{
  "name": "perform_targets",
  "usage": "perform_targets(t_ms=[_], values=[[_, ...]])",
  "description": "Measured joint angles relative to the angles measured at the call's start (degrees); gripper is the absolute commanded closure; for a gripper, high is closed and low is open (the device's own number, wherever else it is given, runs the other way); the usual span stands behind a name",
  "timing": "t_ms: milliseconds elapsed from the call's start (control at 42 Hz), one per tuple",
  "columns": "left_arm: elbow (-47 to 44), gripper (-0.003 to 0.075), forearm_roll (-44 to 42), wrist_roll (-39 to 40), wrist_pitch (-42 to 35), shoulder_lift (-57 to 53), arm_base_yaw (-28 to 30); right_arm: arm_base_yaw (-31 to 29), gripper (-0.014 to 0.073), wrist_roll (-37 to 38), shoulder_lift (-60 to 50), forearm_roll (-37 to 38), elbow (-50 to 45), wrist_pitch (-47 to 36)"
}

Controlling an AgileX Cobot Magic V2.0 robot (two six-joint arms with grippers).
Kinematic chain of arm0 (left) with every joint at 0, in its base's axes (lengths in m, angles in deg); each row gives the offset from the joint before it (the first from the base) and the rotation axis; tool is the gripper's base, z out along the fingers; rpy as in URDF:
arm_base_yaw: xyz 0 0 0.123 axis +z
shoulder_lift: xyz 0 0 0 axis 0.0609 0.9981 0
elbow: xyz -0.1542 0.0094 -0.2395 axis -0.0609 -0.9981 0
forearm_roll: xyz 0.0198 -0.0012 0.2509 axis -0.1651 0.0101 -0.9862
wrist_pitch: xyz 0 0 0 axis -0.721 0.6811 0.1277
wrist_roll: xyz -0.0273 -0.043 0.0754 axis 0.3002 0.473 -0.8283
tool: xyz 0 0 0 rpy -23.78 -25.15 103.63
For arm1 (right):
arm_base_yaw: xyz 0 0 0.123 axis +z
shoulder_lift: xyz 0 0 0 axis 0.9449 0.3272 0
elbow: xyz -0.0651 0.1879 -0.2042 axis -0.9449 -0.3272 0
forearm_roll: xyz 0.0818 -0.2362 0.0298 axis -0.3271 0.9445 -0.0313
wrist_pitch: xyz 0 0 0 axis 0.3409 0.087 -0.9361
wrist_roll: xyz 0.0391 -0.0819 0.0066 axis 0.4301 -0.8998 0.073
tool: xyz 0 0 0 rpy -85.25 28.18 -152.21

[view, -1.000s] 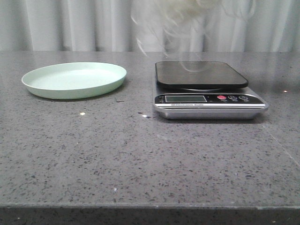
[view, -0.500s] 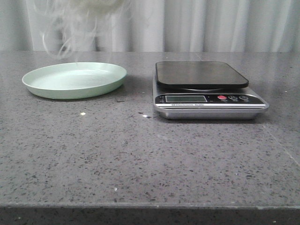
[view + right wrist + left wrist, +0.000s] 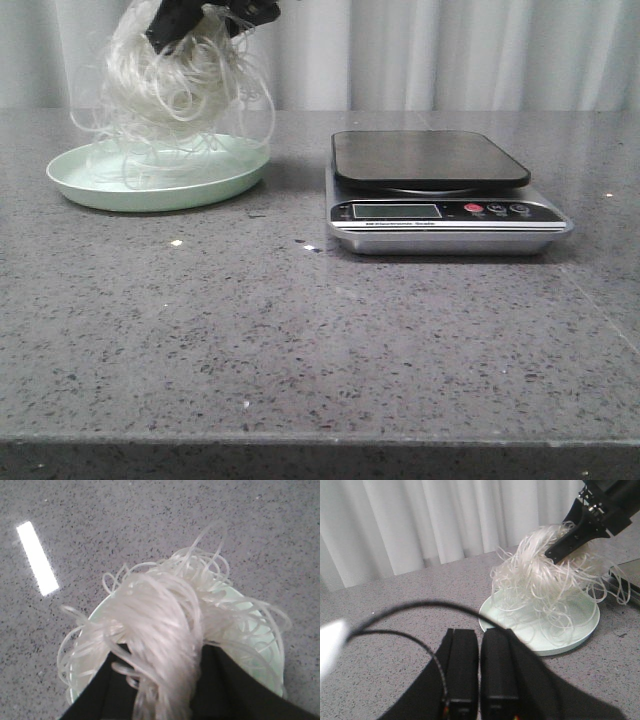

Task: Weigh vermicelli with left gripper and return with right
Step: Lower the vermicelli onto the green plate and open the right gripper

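The vermicelli (image 3: 175,95) is a white, glassy tangle of looping strands hanging over the pale green plate (image 3: 100,193) at the back left of the table. Its lowest loops reach the plate. My right gripper (image 3: 190,20) comes down from the top edge of the front view and is shut on the top of the tangle. In the right wrist view the strands (image 3: 160,615) bulge out between the black fingers (image 3: 235,690) above the plate (image 3: 260,647). My left gripper (image 3: 479,635) hovers over bare table beside the plate (image 3: 560,642), jaws shut together and empty. It does not show in the front view.
A kitchen scale (image 3: 450,225) with a bare black platform (image 3: 430,158) stands right of the plate. A few small crumbs (image 3: 176,242) lie on the grey speckled tabletop. A white curtain hangs behind the table. A black cable (image 3: 395,612) loops across the left wrist view.
The vermicelli has travelled left from above the scale to above the plate and come down onto it. The right gripper holding it has dropped into the front view.
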Motion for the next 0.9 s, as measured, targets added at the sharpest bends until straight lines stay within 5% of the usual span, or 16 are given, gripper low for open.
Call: perform_targets(t_ms=[500, 762, 905], values=[[0.0, 0.0584, 0.0, 0.0, 0.0, 0.0, 0.0, 0.2, 0.0427, 0.0, 3.9, -2.1, 0.3, -0.9], [0.0, 0.0584, 0.0, 0.0, 0.0, 0.0, 0.0, 0.2, 0.0174, 0.0, 3.9, -2.1, 0.3, -0.8], [0.0, 0.0584, 0.0, 0.0, 0.0, 0.0, 0.0, 0.2, 0.0135, 0.0, 3.9, -2.3, 1.6, 0.9]])
